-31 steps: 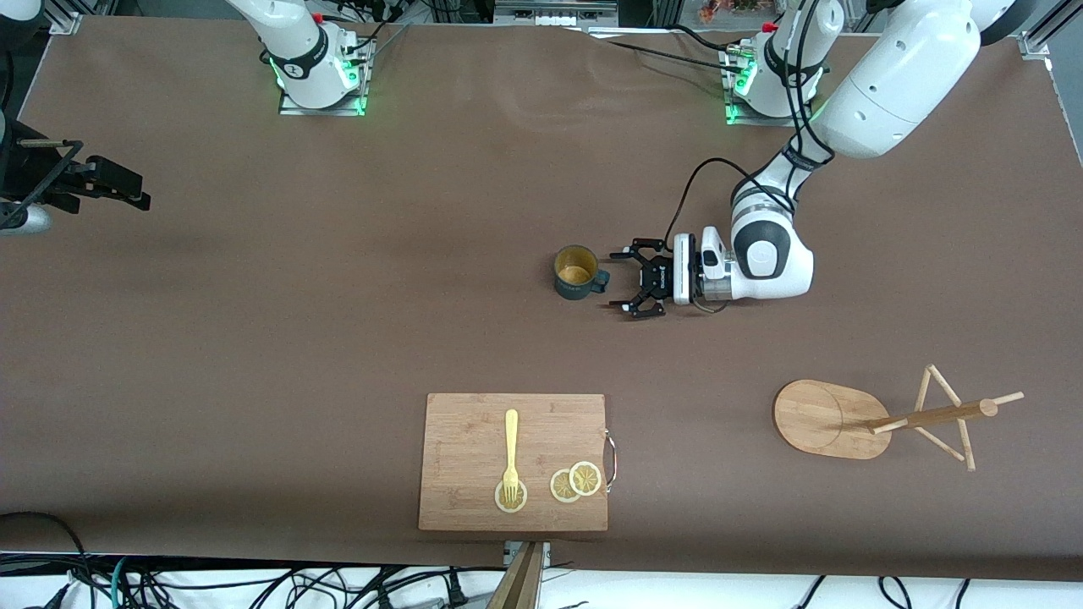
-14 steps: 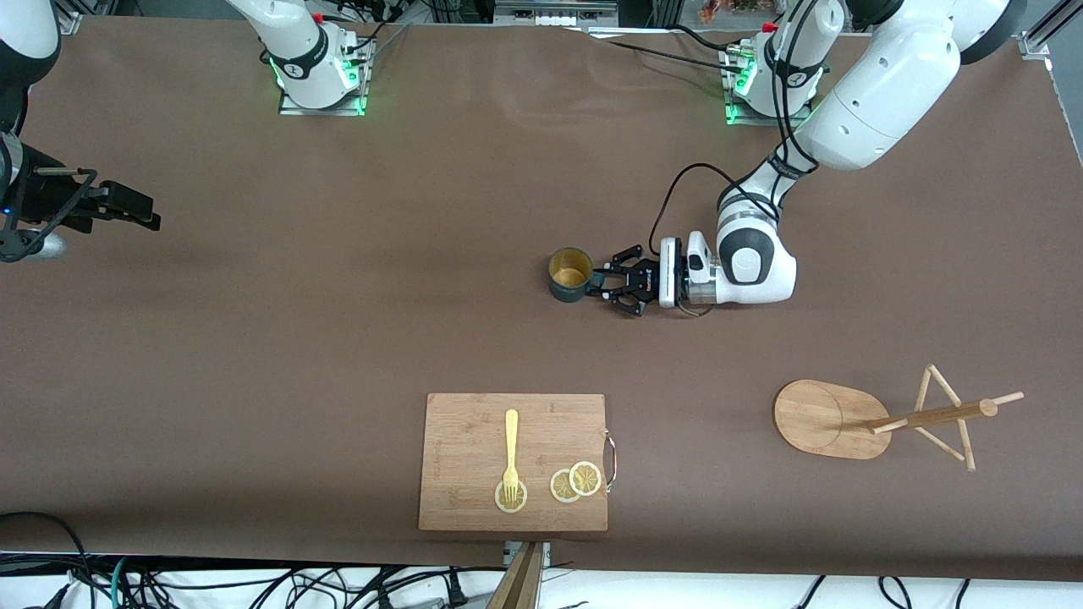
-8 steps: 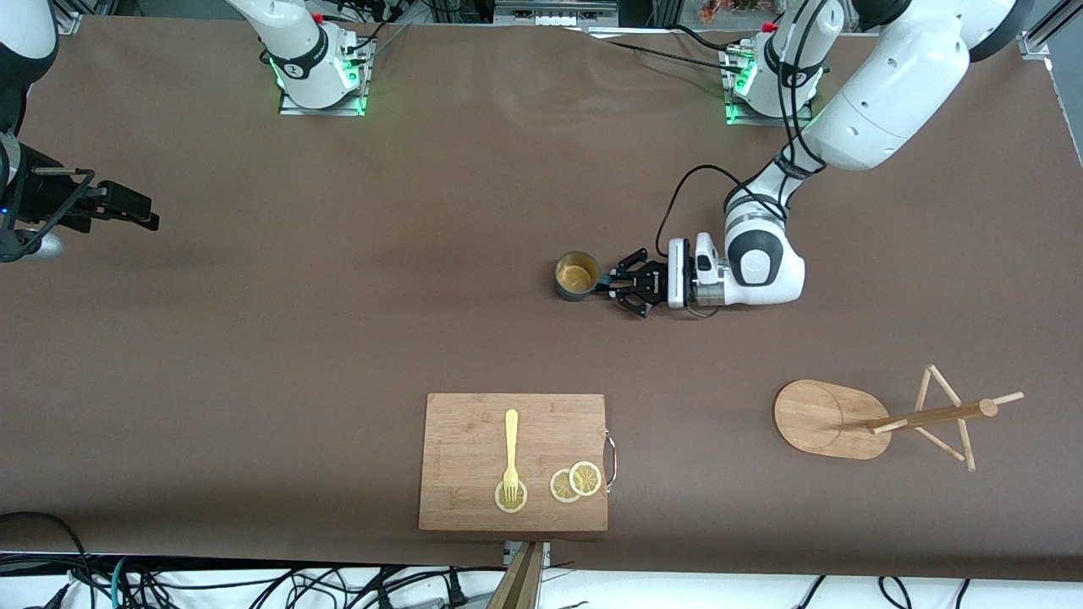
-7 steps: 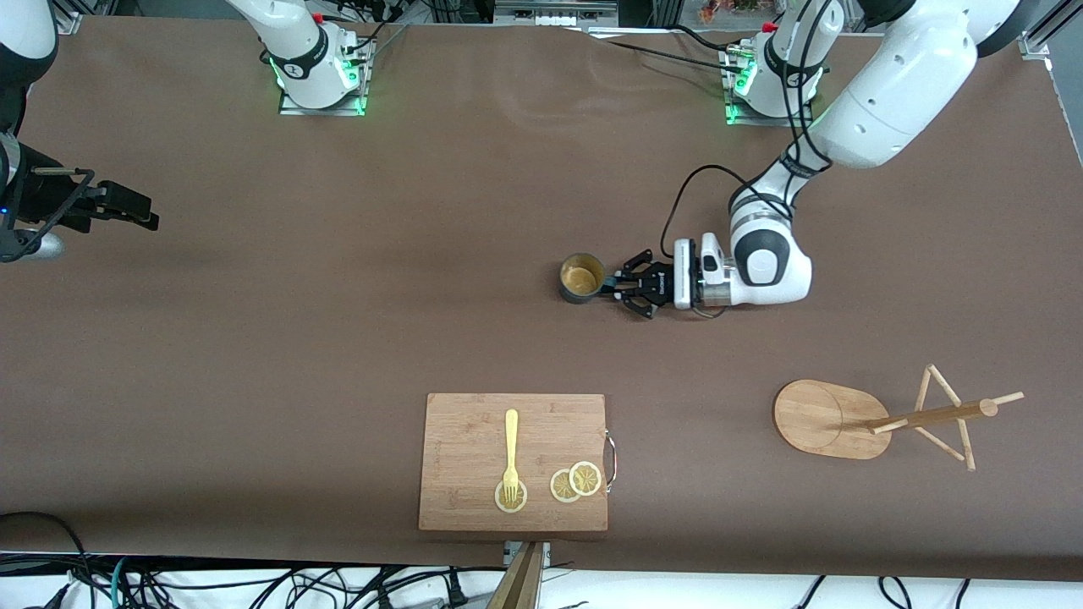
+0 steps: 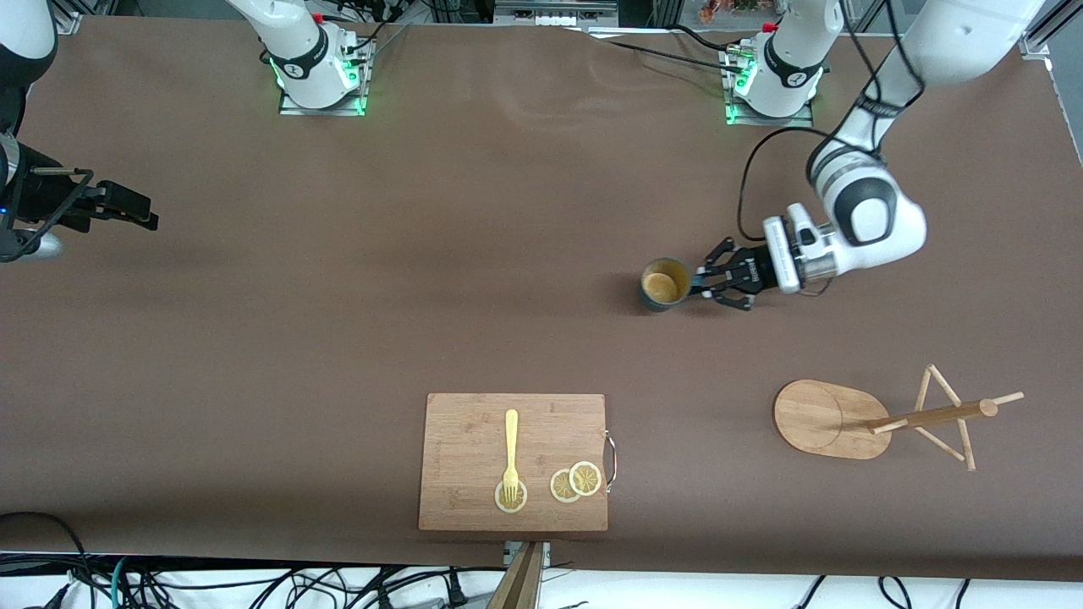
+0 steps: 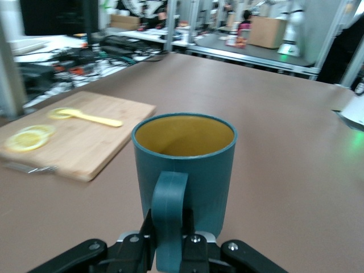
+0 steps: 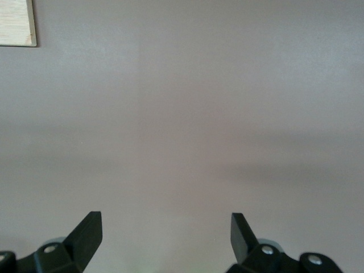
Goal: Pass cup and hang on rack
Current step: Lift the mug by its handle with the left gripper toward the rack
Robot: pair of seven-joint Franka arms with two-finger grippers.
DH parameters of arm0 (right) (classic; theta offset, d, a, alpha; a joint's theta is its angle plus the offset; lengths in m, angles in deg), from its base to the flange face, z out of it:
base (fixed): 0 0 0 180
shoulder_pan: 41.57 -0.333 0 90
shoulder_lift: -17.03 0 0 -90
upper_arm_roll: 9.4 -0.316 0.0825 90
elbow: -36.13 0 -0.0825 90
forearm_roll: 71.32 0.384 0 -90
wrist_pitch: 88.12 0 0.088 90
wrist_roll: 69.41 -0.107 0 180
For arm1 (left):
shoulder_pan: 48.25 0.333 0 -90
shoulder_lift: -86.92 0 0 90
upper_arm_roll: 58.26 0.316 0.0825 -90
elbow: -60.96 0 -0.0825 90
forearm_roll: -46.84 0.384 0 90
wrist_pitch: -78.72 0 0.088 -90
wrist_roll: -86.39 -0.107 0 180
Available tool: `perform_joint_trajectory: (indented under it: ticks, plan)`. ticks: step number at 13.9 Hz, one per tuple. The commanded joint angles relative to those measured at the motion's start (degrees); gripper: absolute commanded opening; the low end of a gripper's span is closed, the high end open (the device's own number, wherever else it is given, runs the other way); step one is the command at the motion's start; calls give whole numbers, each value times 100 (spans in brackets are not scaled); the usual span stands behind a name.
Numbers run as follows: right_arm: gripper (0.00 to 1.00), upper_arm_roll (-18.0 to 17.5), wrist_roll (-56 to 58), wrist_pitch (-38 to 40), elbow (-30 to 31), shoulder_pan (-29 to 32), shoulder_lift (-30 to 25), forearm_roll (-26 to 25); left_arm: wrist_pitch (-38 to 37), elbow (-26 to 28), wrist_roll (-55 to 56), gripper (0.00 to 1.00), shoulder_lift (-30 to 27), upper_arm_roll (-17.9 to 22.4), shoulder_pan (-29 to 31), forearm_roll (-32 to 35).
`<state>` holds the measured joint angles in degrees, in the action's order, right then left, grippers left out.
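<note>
The dark teal cup [image 5: 662,286] with its yellowish inside stands upright, held by its handle. My left gripper [image 5: 706,283] is shut on that handle, over the middle of the table toward the left arm's end. In the left wrist view the handle [image 6: 169,213] sits pinched between the two fingers of the left gripper [image 6: 170,242], with the cup [image 6: 187,159] just ahead. The wooden rack [image 5: 829,419] stands nearer the front camera, its pole and pegs [image 5: 939,414] free. My right gripper [image 5: 142,211] waits open over the right arm's end of the table, and in its wrist view [image 7: 166,227] nothing lies between the fingers.
A wooden cutting board [image 5: 514,461] with a yellow fork [image 5: 511,448] and lemon slices [image 5: 575,482] lies near the front edge, also seen as the cutting board [image 6: 74,139] in the left wrist view. Bare brown table lies between cup and rack.
The left gripper shut on the cup's handle, then carried the cup toward the left arm's end of the table. The right arm has barely moved.
</note>
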<state>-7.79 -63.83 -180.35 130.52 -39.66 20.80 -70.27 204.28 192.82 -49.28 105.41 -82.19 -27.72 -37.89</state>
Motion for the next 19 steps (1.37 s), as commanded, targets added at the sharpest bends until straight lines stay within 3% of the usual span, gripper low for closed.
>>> perform_joint_trajectory:
  ticks: [1,5,12,16,19]
  plan:
    - [100,-28,14,47,18,63,-61,79,-258,769,399,0,-889,-42,608,-9]
    - [100,-28,14,47,18,63,-61,79,-890,797,2276,0,-987,-15,1462,1037]
    - [100,-28,5,82,18,63,-61,79,-1953,543,5045,0,-979,37,2403,1345]
    - [100,-28,5,91,18,63,-61,79,-2718,78,6514,0,-786,563,2456,1442]
    - [100,-28,-13,100,18,63,-53,79,-3377,-729,7691,0,-496,924,2465,1977]
